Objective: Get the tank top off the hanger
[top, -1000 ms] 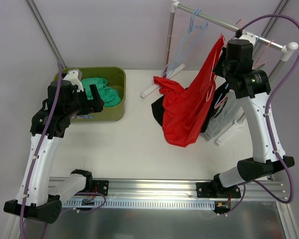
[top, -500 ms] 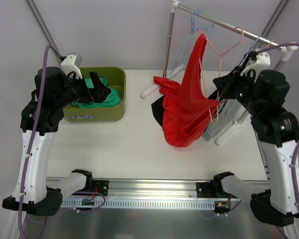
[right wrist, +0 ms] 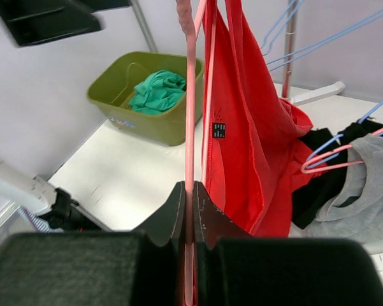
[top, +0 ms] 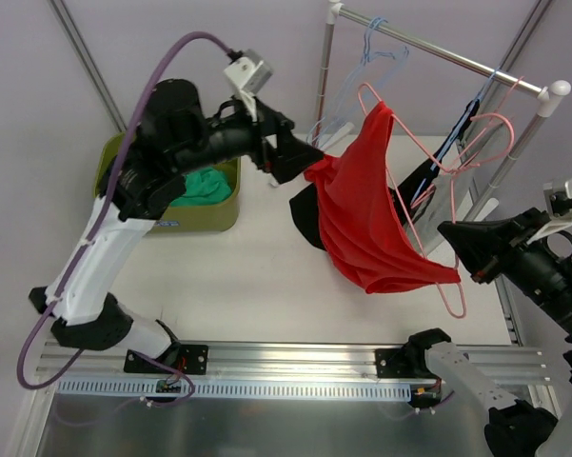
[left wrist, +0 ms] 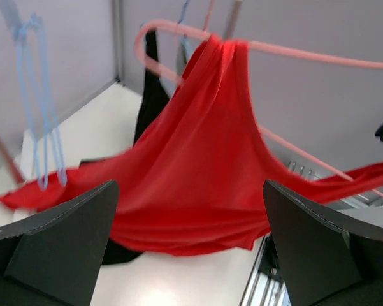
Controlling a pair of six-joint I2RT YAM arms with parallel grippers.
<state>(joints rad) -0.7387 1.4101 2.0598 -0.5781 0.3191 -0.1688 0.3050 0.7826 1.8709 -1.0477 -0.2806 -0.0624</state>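
Observation:
A red tank top [top: 366, 219] hangs by both straps on a pink hanger [top: 428, 157], off the rail and tilted over the table. My right gripper [top: 454, 246] is shut on the hanger's thin wire, which shows pinched between the black fingers in the right wrist view [right wrist: 191, 191], with the tank top [right wrist: 242, 127] draped just to its right. My left gripper [top: 300, 157] is open, raised beside the top's far left edge. In the left wrist view its fingers [left wrist: 57, 236] stand wide apart in front of the red cloth [left wrist: 191, 172], touching nothing.
A green bin [top: 219, 214] holding teal clothes [top: 205, 186] sits at the back left. The rack rail [top: 438, 48] carries blue hangers [top: 376, 48] and another pink hanger [top: 490, 129]. A black garment [top: 305, 214] lies under the red one, a grey one [right wrist: 363, 191] beside it.
My right arm has drawn the hanger and tank top off the rail toward the near right. My left arm has swung from the bin over to the tank top, still open.

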